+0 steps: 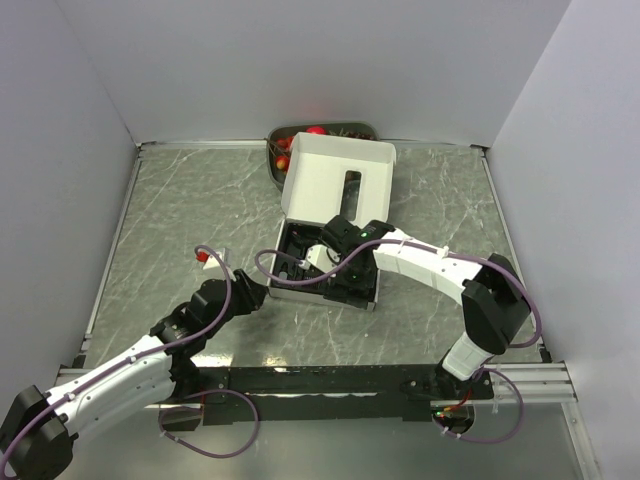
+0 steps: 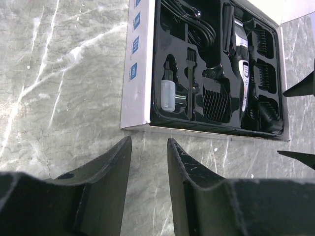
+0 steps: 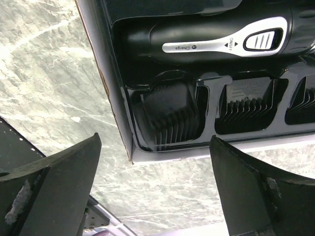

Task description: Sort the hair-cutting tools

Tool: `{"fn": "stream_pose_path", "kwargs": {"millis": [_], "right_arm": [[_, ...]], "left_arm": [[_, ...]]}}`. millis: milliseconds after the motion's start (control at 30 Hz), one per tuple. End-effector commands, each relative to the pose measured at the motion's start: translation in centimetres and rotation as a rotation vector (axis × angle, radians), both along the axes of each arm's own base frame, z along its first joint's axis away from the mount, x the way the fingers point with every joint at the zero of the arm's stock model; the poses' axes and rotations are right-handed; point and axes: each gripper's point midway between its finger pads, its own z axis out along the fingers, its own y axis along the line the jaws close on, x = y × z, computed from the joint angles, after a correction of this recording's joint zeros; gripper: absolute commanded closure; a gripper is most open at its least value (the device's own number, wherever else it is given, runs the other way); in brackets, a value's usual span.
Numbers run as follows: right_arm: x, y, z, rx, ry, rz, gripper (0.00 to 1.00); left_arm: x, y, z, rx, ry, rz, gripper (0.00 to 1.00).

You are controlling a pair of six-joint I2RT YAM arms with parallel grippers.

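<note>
Hair-cutting tools [image 2: 216, 101] sit in the moulded black insert [image 2: 172, 19] of an open white box [image 2: 138, 73] at the middle of the table [image 1: 180, 210]. A slim black-and-silver hair clipper [image 3: 216, 37] lies in its slot, with a row of ribbed pockets beside it. The right gripper [image 3: 152, 142] hovers over the box's near corner, fingers spread wide and empty, with the end comb guard [image 3: 170, 110] between them. The left gripper [image 2: 149, 142] waits over the table just left of the box, fingers slightly parted, holding nothing. The step looks like picking that guard. To do it well, centre on the guard, descend straight, clear the pocket walls and box rim, pinch its solid sides, then lift vertically.
</note>
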Motion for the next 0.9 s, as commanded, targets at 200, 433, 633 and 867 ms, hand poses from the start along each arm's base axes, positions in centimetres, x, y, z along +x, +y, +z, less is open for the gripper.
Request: {"fn": "stream_pose_path", "kwargs": {"millis": [200, 433, 633, 867], "right_arm": [[1.0, 1.1, 2.9, 0.058, -0.073, 0.005, 0.0], [2.7, 1.5, 6.9, 0.136, -0.217, -0.051, 0.0], [5.2, 1.9, 14.0, 0.374, -0.532, -0.255, 0.0], [6.1, -0.9, 21.9, 0.82, -0.772, -0.737, 0.0]], "left_arm": [[0.8, -0.5, 2.1, -0.04, -0.055, 0.009, 0.59], [0.8, -0.5, 2.1, -0.038, -0.053, 0.007, 0.59], [0.7, -0.2, 2.0, -0.033, -0.056, 0.016, 0.59], [0.9, -0.1, 2.2, -0.027, -0.072, 0.014, 0.58]]}}
